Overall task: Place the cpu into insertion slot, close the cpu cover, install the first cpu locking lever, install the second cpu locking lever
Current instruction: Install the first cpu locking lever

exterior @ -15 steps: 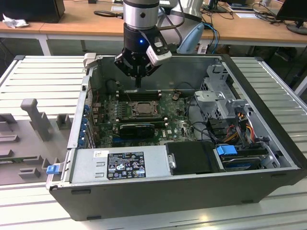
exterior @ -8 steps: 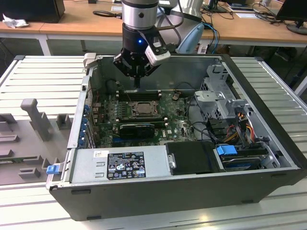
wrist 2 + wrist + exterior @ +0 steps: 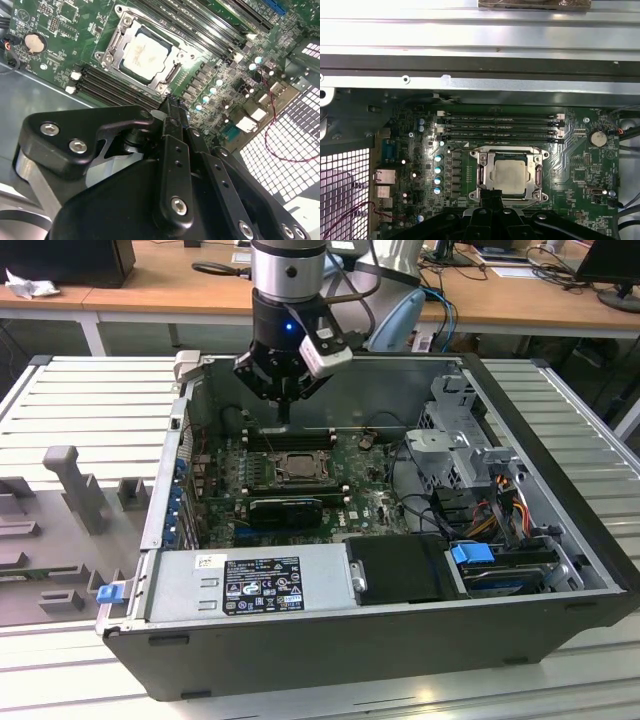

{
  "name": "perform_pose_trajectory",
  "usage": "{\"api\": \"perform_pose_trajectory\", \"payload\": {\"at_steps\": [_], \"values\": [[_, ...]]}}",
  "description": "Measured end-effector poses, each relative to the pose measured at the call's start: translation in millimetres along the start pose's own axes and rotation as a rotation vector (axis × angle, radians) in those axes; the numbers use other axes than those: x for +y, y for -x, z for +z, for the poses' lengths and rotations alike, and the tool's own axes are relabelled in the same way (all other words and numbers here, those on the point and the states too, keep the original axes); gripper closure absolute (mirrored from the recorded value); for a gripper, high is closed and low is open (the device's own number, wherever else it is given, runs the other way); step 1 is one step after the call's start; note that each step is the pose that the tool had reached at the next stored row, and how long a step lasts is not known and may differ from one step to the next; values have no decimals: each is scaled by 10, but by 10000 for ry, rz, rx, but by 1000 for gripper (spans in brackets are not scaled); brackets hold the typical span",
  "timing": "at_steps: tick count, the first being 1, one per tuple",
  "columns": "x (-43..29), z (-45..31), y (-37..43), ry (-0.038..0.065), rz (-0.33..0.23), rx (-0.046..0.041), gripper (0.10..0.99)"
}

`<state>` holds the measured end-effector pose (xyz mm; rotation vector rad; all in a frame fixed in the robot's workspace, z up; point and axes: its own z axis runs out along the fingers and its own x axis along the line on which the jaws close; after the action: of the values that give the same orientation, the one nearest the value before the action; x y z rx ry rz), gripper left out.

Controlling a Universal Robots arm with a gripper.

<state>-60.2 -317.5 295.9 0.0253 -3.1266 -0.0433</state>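
The cpu (image 3: 507, 172), pale square face up, sits in the insertion slot (image 3: 481, 175) at the centre of the exterior view, with the cpu cover (image 3: 116, 47) lying flat as a frame round its face. The gripper (image 3: 285, 418), fingers pressed together, hangs near the socket's edge by the long black memory slots (image 3: 500, 127), at upper centre of the exterior view. Around them are the green motherboard (image 3: 370, 495), the open black computer case (image 3: 400, 640) and the ribbed grey table (image 3: 80, 390).
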Motion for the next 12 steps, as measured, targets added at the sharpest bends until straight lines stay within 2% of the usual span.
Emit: {"api": "perform_pose_trajectory", "payload": {"at_steps": [12], "values": [[1,10,-39,1,2,0,980]]}}
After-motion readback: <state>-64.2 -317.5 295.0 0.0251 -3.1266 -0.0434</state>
